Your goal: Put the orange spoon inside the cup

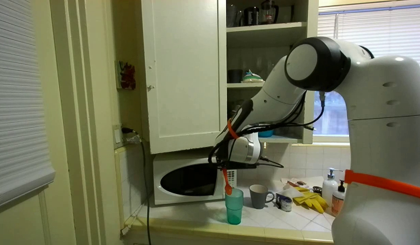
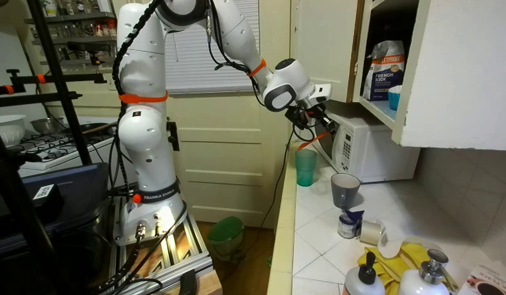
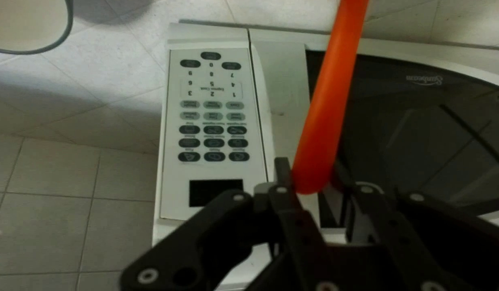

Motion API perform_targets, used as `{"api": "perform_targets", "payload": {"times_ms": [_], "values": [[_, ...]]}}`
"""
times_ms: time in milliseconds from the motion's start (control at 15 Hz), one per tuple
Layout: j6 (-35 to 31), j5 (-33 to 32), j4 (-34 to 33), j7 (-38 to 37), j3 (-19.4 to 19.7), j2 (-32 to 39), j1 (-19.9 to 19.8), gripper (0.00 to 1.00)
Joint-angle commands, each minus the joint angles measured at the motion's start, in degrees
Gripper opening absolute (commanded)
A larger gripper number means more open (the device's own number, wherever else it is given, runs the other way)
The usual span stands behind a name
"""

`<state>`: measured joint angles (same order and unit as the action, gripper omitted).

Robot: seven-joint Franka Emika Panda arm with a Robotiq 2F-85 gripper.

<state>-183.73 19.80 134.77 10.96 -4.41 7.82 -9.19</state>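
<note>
The orange spoon [image 1: 226, 180] is held by its handle end and hangs tilted, bowl down. It also shows in an exterior view [image 2: 313, 141] and in the wrist view [image 3: 332, 93], where its bowl is out of the frame. My gripper [image 3: 312, 171] is shut on the handle; it also shows in an exterior view [image 2: 329, 126]. The teal cup [image 1: 234, 208] stands upright on the counter below the gripper, also seen in an exterior view [image 2: 305, 169]. The spoon's bowl is at the cup's rim; I cannot tell whether its tip is inside. The cup is out of the wrist view.
A grey mug [image 1: 259, 196] stands beside the cup. The white microwave [image 2: 380, 143] is close behind the gripper, and a cabinet door [image 1: 188, 75] hangs above it. A small jar [image 2: 347, 226], yellow gloves [image 1: 310, 199] and soap bottles [image 1: 329, 187] lie farther along the counter.
</note>
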Motion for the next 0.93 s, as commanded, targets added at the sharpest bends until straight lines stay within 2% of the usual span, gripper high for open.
{"api": "perform_targets", "payload": {"times_ms": [0, 467, 867], "values": [[-4.47, 1.59, 2.89, 2.0, -4.44, -1.39, -2.75, 0.06], [-11.92, -1.57, 5.11, -1.18, -8.29, -1.4, -7.78, 0.06], [-15.31, -1.9, 6.45, -0.98, -7.99, -0.99, -9.47, 0.06]]}}
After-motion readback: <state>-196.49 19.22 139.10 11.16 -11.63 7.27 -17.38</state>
